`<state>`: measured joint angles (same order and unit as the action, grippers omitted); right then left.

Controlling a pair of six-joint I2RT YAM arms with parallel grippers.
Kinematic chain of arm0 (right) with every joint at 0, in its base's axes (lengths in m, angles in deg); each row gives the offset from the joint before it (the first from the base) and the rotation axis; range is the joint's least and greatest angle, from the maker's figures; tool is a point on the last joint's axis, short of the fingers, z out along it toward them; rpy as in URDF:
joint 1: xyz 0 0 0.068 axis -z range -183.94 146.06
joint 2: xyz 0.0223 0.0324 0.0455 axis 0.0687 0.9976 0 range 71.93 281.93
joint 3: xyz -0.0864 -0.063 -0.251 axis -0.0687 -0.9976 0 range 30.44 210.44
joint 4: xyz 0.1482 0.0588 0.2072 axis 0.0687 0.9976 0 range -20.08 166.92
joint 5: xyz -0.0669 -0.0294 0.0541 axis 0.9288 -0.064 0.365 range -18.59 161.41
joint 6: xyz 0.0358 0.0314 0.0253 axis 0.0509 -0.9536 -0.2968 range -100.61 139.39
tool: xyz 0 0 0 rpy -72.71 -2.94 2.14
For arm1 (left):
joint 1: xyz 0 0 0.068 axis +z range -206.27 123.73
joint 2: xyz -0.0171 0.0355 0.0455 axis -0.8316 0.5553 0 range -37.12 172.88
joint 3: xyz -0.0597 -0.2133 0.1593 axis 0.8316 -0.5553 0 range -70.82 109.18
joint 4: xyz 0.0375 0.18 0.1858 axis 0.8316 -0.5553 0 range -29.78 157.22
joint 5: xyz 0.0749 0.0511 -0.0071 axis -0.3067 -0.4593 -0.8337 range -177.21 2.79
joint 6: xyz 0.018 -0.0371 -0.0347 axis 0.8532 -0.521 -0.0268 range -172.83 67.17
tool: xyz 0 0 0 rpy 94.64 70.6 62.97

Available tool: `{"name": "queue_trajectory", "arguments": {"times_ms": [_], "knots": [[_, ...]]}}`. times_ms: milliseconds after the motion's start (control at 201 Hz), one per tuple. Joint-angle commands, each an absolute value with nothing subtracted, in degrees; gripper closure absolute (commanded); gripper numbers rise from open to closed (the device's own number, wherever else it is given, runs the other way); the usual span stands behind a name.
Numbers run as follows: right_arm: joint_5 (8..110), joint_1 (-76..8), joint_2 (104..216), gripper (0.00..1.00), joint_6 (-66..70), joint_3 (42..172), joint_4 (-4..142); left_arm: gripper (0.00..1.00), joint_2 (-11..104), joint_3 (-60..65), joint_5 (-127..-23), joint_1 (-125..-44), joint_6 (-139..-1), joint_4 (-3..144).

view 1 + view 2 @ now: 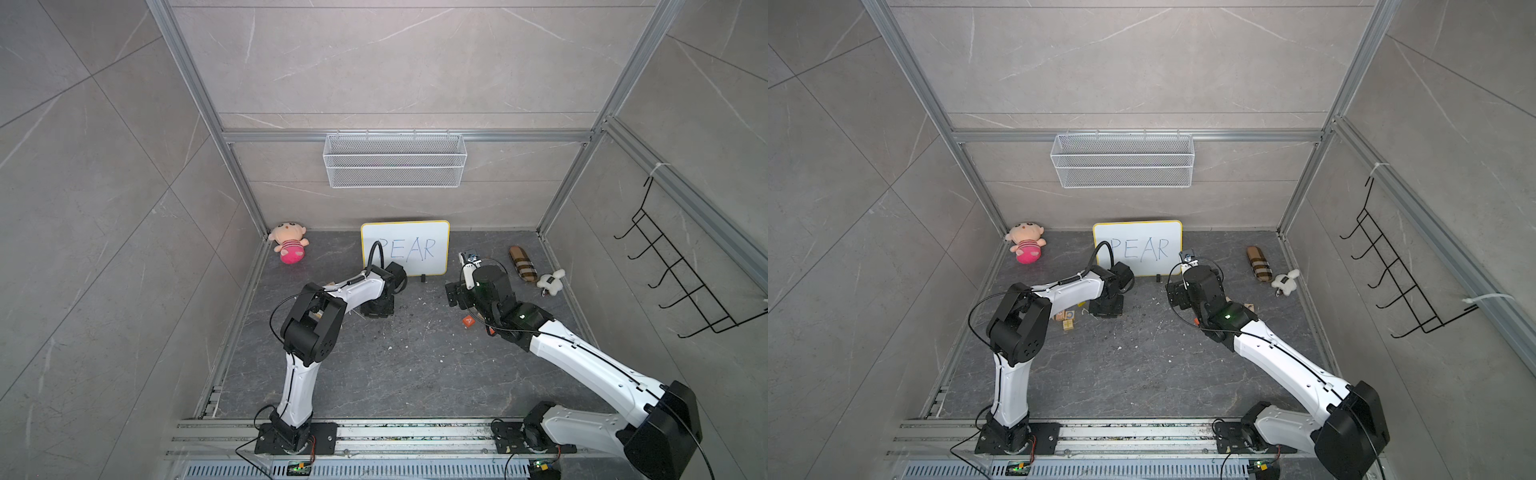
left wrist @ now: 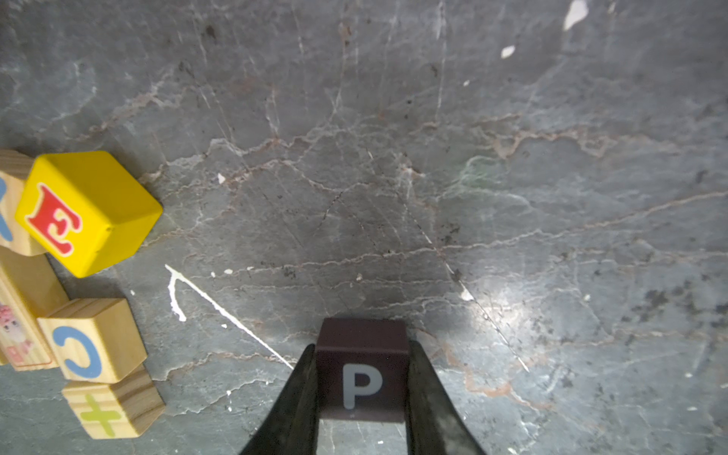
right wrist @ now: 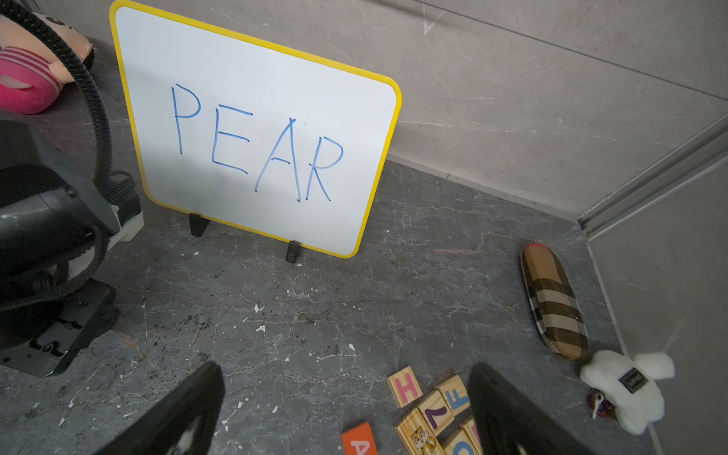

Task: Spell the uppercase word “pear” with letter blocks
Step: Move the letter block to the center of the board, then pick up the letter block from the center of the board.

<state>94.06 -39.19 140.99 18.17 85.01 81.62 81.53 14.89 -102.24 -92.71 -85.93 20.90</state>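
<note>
My left claw [image 2: 362, 346] is clamped on the black P block [image 2: 361, 378], with a finger flat against each side. The block's lower edge is in plain view, but I can't tell whether it sits on the desk [image 2: 394, 177] or just above it. In both top views the claw's body hides that block completely. It is near the middle of the desk's back edge, in front of the whiteboard [image 1: 405, 247]. The yellow E block [image 2: 84, 212] lies tilted against some tan wooden blocks [image 2: 94, 338], which are partly cropped. My right claw [image 3: 344, 368] is spread wide with nothing between its fingers. The orange A block [image 3: 359, 441] lies towards the desk's right edge and is half cut off by the frame. A sliver of orange [image 1: 491, 331] under the right arm is too hidden to read.
</note>
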Motion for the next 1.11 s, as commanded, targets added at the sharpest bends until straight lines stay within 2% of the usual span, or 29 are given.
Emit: {"name": "queue_trajectory", "arguments": {"times_ms": [0, 45, 115, 179, 234, 319, 354, 378, 393, 881, 1036, 1071, 1100], "knots": [[93.6, -39.5, 141.2, 0.01, 19.1, 85.7, 81.4, 0.54, 80.8, 16.3, -102.2, -92.9, -86.5, 19.1], [93.5, -39.5, 140.9, 0.01, 19.0, 85.6, 81.4, 0.42, 80.5, 16.3, -102.2, -92.9, -86.3, 19.1], [93.1, -39.5, 140.5, 0.01, 19.0, 85.2, 81.3, 0.38, 79.8, 16.0, -102.6, -92.9, -86.3, 19.5], [93.0, -39.5, 140.3, 0.01, 18.9, 85.1, 81.4, 0.3, 79.4, 15.8, -102.6, -92.9, -86.3, 19.7], [93.0, -39.5, 140.2, 0.01, 18.9, 85.0, 81.6, 0.27, 79.3, 15.9, -102.6, -92.9, -86.2, 19.6], [93.0, -39.5, 140.2, 0.01, 18.9, 85.0, 81.7, 0.13, 78.8, 15.8, -102.7, -92.9, -86.2, 19.5], [93.0, -39.5, 140.2, 0.01, 18.9, 85.1, 81.7, 0.1, 78.4, 15.6, -102.7, -92.9, -86.1, 19.6], [92.9, -39.5, 140.2, 0.01, 18.9, 85.2, 81.7, 0.01, 77.9, 15.6, -102.9, -92.9, -86.0, 19.6], [92.9, -39.5, 140.3, 0.01, 18.9, 85.2, 81.7, 0.0, 77.6, 15.5, -103.1, -92.9, -86.0, 19.6], [92.4, -39.9, 141.6, 0.01, 18.6, 86.1, 81.2, 0.01, 64.3, 18.6, -103.8, -92.4, -82.2, 15.2], [92.2, -40.0, 142.1, 0.01, 18.8, 86.2, 81.0, 0.14, 60.5, 17.0, -103.5, -88.9, -78.6, 14.5], [92.1, -40.1, 142.2, 0.01, 18.8, 86.3, 81.0, 0.19, 59.7, 15.9, -103.0, -87.6, -77.3, 15.1], [92.1, -40.2, 142.3, 0.01, 18.9, 86.5, 81.0, 0.27, 59.3, 14.8, -102.2, -86.3, -75.8, 15.5]]}}
